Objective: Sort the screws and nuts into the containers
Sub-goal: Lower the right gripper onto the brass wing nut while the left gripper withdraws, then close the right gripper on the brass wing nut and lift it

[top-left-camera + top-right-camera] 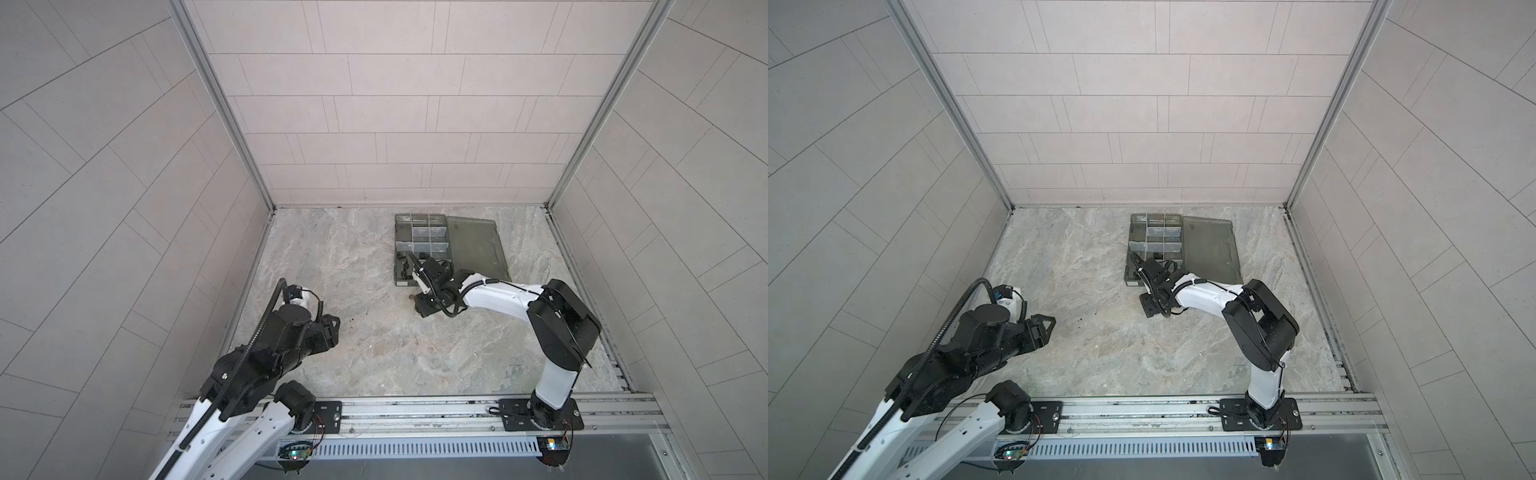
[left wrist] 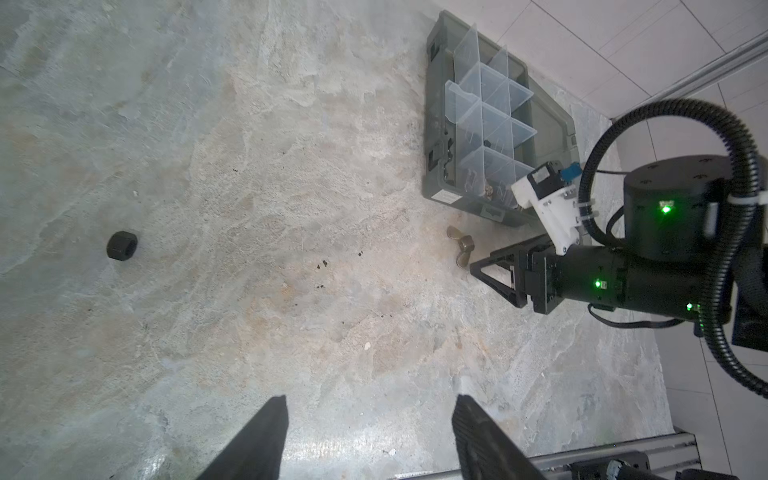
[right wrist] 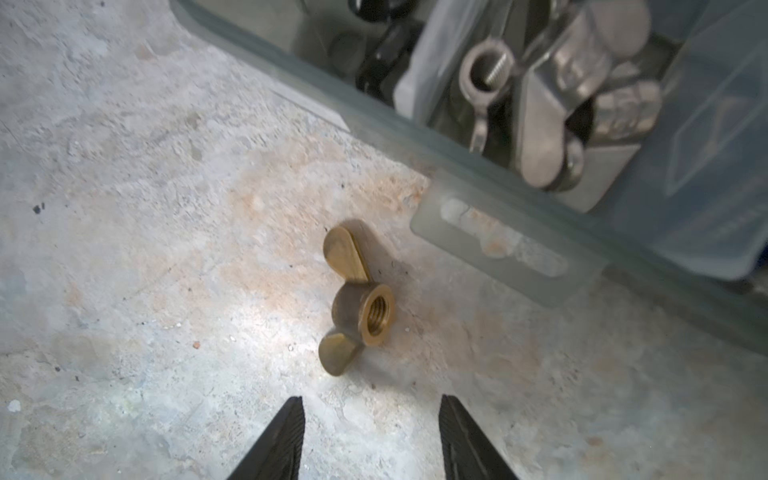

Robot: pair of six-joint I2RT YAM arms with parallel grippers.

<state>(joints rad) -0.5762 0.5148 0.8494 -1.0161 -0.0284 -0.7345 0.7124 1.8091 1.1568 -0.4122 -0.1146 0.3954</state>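
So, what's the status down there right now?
Left end effector open, empty. Right end effector open, empty, brass wing nut just ahead on the table, beside the organizer box. Black nut loose on the table. Nothing blocking.

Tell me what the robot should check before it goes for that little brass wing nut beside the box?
1. The brass wing nut lies free on the table, apart from the organizer box: ok.
2. The right gripper has its jaws apart with nothing between them: ok.
3. The nut sits in line with that gap, just ahead of the fingertips: ok.
4. The lid of the box is folded open: ok.
5. The left gripper is open and far from the nut: ok.
6. Which compartment should take brass nuts: cannot tell.
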